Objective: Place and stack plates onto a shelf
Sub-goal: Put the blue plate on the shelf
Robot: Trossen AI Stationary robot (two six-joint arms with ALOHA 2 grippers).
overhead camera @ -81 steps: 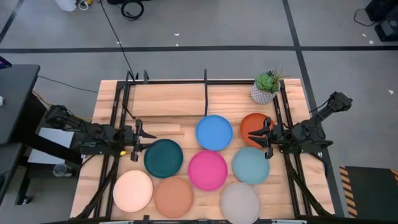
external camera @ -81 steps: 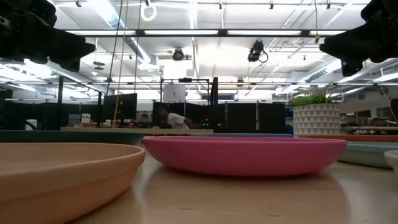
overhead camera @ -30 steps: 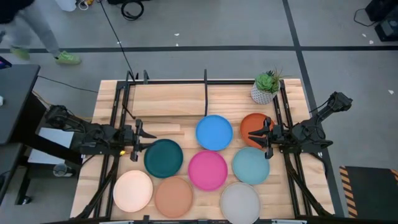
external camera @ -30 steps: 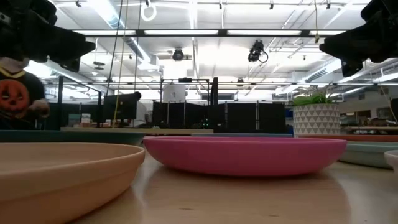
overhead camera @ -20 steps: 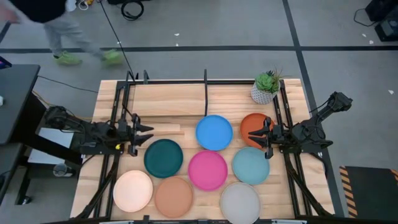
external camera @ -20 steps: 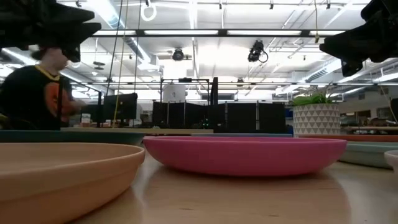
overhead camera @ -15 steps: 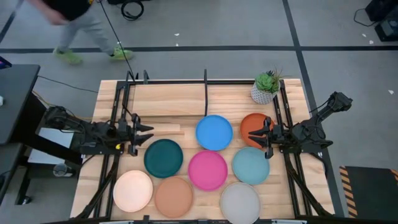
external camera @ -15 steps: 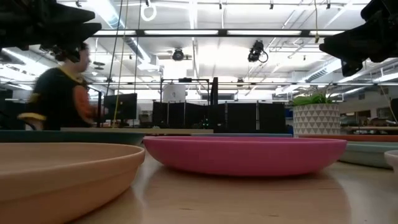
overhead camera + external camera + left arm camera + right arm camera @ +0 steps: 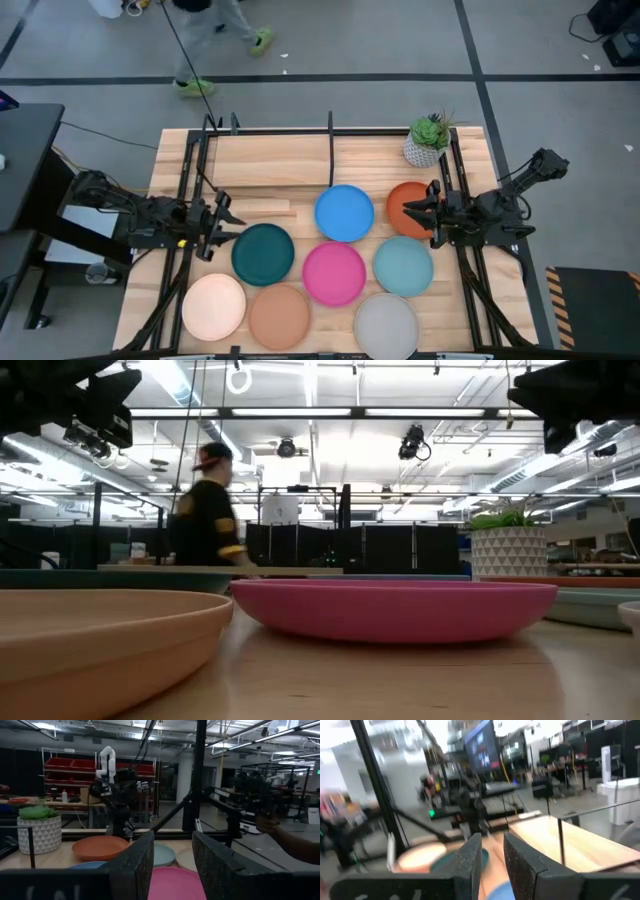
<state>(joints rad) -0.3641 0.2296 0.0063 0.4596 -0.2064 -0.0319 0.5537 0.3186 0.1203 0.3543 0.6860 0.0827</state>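
Four views: overhead, table-level, two wrist-mounted.
Straight down over table (image 9: 300,160); level, close behind magenta plate (image 9: 395,608), also seen overhead (image 9: 334,273); wrists facing inward.

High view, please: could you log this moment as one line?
left gripper: open, empty, beside dark teal plate | right gripper: open, empty, over orange-red plate | shelf: no plates

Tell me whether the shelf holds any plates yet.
Empty. The high view shows the shelf board bare; all eight plates, like the blue plate, lie on the table.

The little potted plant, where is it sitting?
In the high view, the potted plant stands at the table's far right corner, just beyond the orange-red plate.
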